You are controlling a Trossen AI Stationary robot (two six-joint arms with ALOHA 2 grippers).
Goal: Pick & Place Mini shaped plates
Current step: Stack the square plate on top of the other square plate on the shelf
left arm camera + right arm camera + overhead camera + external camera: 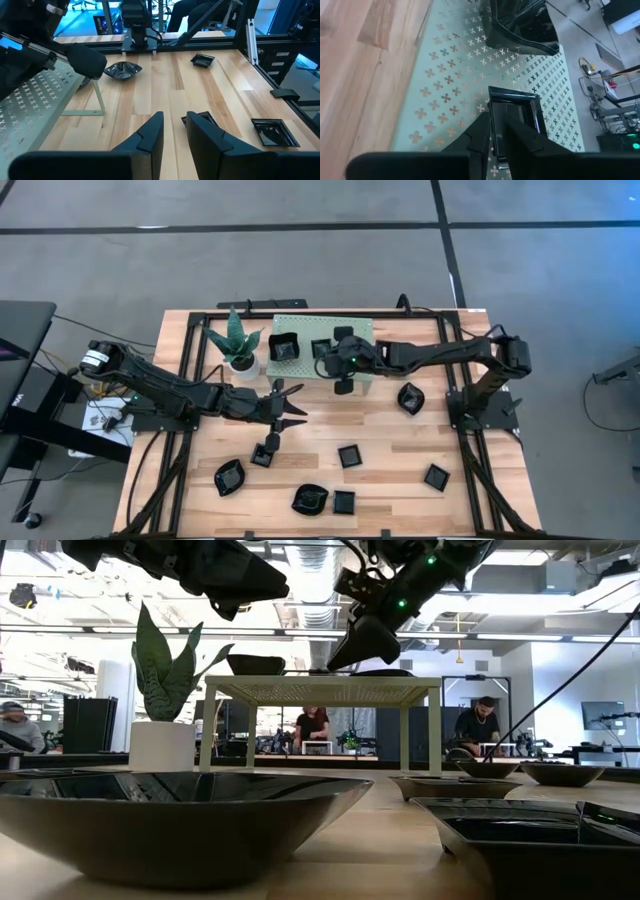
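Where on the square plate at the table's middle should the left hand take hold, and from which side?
Probably one straight rim wall of the square plate, pinched from above: it lies flat, open side up, too low for a side grip.

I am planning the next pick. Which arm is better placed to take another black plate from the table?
Probably the left. The left gripper hangs open over the wood near loose plates such as the square plate. The right gripper is only now letting go of a small square plate on the green stand.
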